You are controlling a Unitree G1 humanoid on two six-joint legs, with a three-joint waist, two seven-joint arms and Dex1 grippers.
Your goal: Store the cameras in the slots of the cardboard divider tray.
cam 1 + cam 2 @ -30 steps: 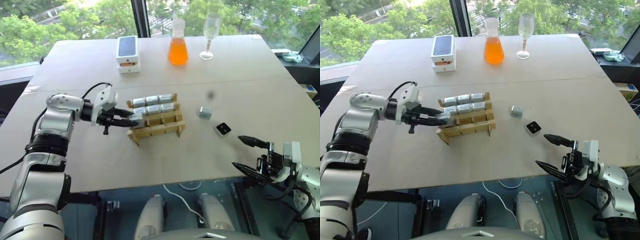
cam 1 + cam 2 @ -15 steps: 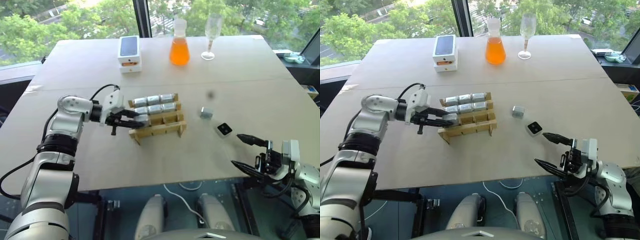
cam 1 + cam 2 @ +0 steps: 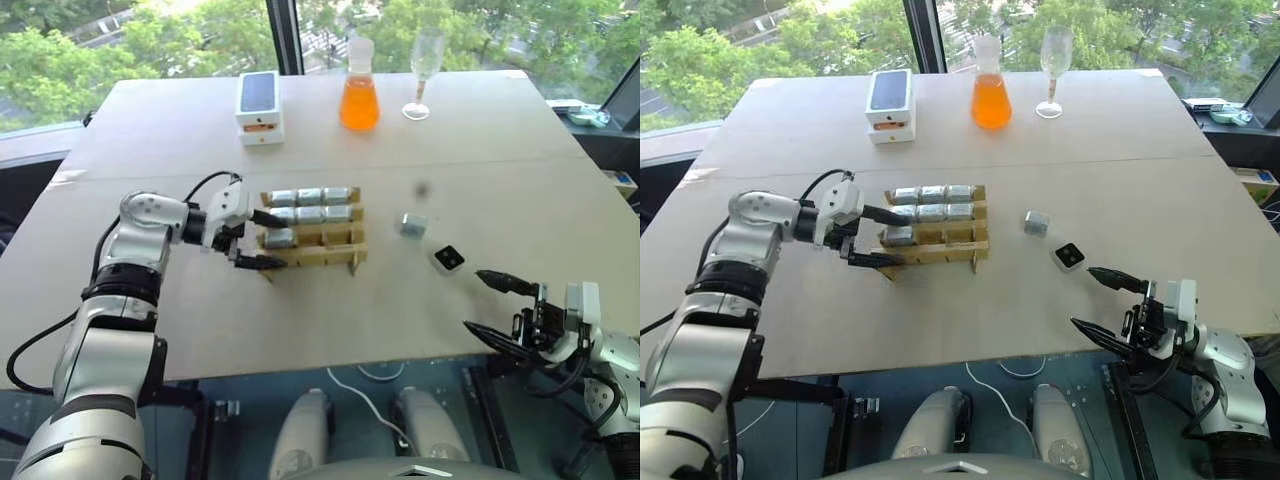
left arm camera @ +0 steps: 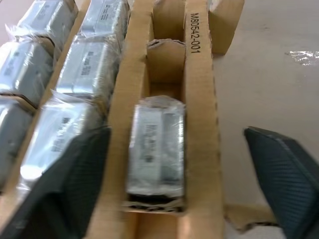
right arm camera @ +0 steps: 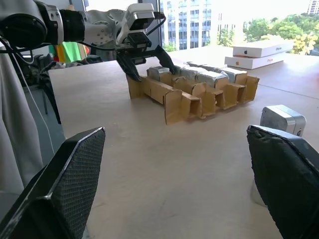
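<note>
From the head camera I see the cardboard divider tray [image 3: 311, 228] near the middle of the bench [image 3: 330, 300], a little toward its left edge. My left claw [image 3: 258, 240] stands open at the tray's left end, one finger on each side of the near row, and it grips nothing. Seven cameras [image 3: 309, 204] sit in the slots: three in the far row, three in the middle row, and one [image 3: 281, 238] in the near row at the left end. The other two near slots are bare cardboard.

The left wrist view gives what the head view cannot: the near-row camera [image 4: 155, 144] lies wrapped in clear film between two slats, and a printed code runs along one slat. The claw's fingers [image 4: 284, 174] are apart from this camera on both sides.

Two more cameras lie loose on the bench, to the right of the tray: a grey one [image 3: 411, 225], and one with its dark face up [image 3: 448, 258], closer to the right edge.

My right claw [image 3: 487, 306] hangs open and empty at the near right corner. Its wrist view shows the tray [image 5: 194, 94] from the side, and a white phone box [image 5: 256, 54] behind it. From above I also see a flask of orange liquid [image 3: 357, 88] and a wine glass [image 3: 421, 62] at the far edge.
</note>
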